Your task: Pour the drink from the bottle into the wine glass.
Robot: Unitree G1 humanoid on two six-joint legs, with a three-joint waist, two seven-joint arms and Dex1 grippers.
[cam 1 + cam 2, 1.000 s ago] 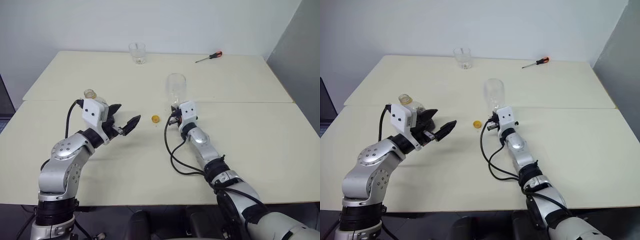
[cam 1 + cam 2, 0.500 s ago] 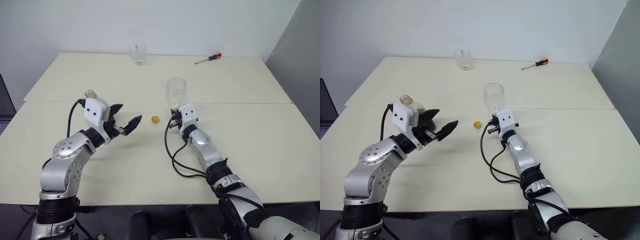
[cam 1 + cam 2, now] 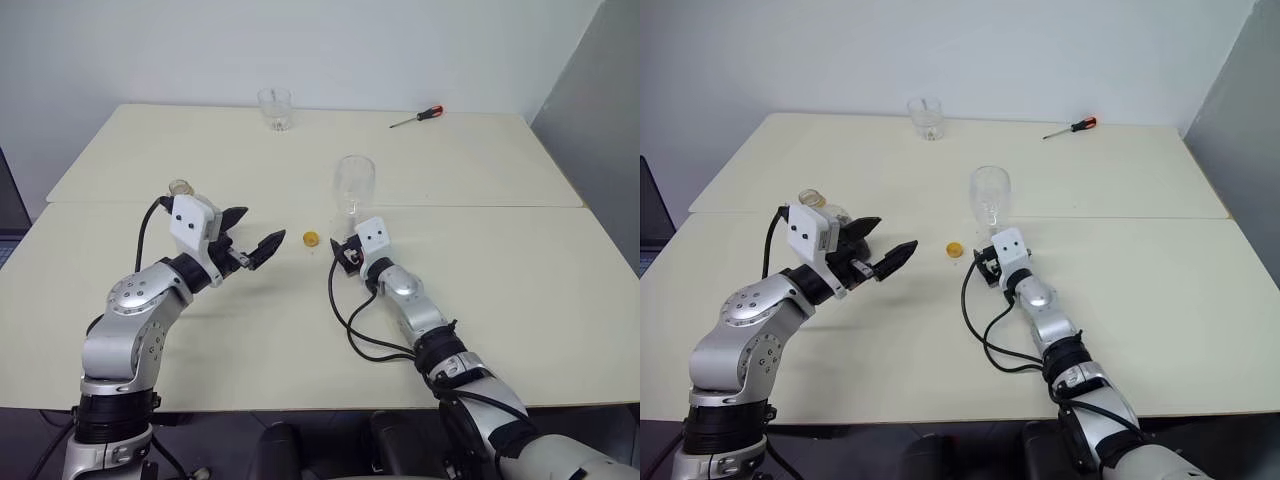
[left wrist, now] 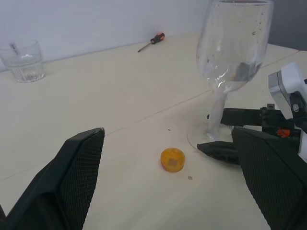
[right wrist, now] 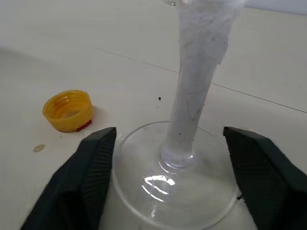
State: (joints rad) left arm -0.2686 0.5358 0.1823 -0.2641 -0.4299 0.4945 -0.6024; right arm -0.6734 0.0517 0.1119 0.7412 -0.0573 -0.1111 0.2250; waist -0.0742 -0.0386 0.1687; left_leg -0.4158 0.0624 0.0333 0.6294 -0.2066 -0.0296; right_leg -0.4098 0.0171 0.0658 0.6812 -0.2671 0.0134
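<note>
Since the right gripper [image 3: 347,252] was clamped on the glass [image 3: 353,183] stem half a second ago and its fingers now stand spread at either side of the foot, the glass has just been let go and stands upright on its own near the middle of the table [image 3: 520,260]. In the head views the left gripper [image 3: 252,238] hangs spread and empty over the left half, with the bottle [image 3: 181,188] mouth peeking from behind its wrist, uncapped; the bottle's body is hidden. A yellow cap [image 3: 311,238] lies between the two grippers, a tumbler [image 3: 274,107] sits by the far edge, and a screwdriver [image 3: 418,115] lies toward the far right corner. My reading is that the glass is placed and the bottle must be picked up next; no drink can be seen in the bowl.

From the left wrist, the glass bowl looks empty, the cap lies just beside its foot, and the right gripper's fingers flank the foot.

From the right wrist, both fingers stand apart from the stem, outside the foot's rim.

No brand, label or writing can be read anywhere.
</note>
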